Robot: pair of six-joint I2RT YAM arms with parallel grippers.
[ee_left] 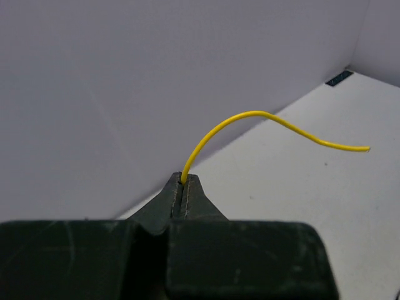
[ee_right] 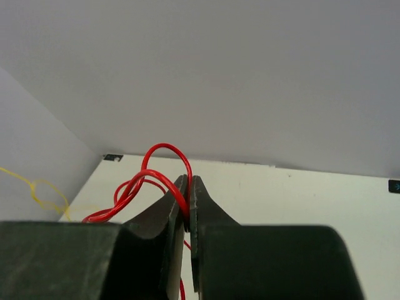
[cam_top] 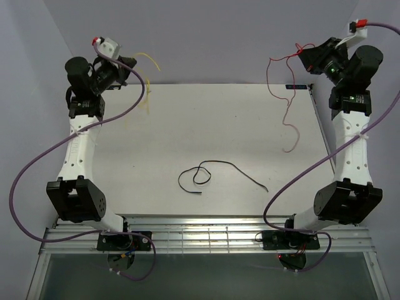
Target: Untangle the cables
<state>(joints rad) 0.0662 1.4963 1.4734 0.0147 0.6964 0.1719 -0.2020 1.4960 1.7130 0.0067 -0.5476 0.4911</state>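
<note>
My left gripper point(cam_top: 132, 62) is raised at the far left corner, shut on the yellow cable point(cam_top: 150, 60); in the left wrist view the yellow cable point(ee_left: 250, 116) arcs out of the closed gripper point(ee_left: 185, 179). The rest hangs down to the table edge. My right gripper point(cam_top: 304, 55) is raised at the far right, shut on the red cable point(cam_top: 289, 119), which dangles onto the table; the right wrist view shows red loops point(ee_right: 164, 151) pinched at the gripper point(ee_right: 189, 179). The black cable point(cam_top: 219, 172) lies loose mid-table, looped at its left end, apart from the others.
Purple arm cables point(cam_top: 37, 165) hang off both arms. A grey wall point(cam_top: 212, 37) stands behind the white table point(cam_top: 187, 119). A slatted metal rail point(cam_top: 206, 234) runs along the near edge by the arm bases.
</note>
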